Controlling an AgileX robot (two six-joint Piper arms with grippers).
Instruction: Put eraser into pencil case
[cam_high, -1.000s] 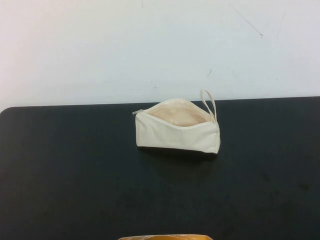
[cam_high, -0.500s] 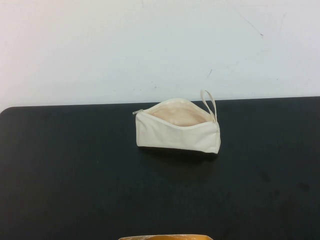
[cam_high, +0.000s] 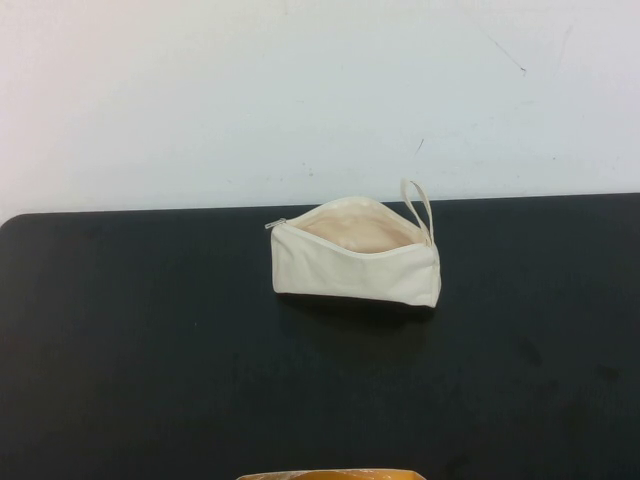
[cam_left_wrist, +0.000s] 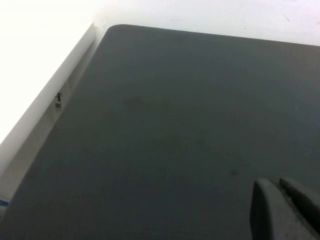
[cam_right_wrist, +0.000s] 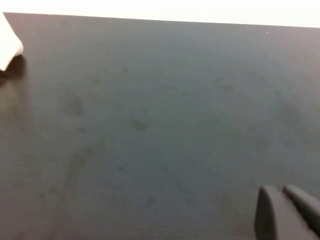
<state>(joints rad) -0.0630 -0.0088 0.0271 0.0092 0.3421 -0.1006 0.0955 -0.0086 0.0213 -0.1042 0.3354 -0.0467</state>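
Note:
The pencil case (cam_high: 355, 258) is a cream-white pouch standing on the black table (cam_high: 150, 340) near its far edge. Its zip is open and the peach lining shows, with a loop strap (cam_high: 418, 205) at its right end. The eraser does not show in any view. Neither gripper shows in the high view. My left gripper (cam_left_wrist: 277, 185) hangs over bare black table near the table's left corner, fingers together and empty. My right gripper (cam_right_wrist: 280, 190) hangs over bare black table, fingers together and empty. A white corner of the pencil case (cam_right_wrist: 9, 47) shows in the right wrist view, far from the gripper.
A white wall stands behind the table's far edge (cam_high: 320, 205). A thin orange-yellow strip (cam_high: 330, 474) shows at the near edge of the high view. The table's rounded left corner (cam_left_wrist: 107, 30) meets a white ledge.

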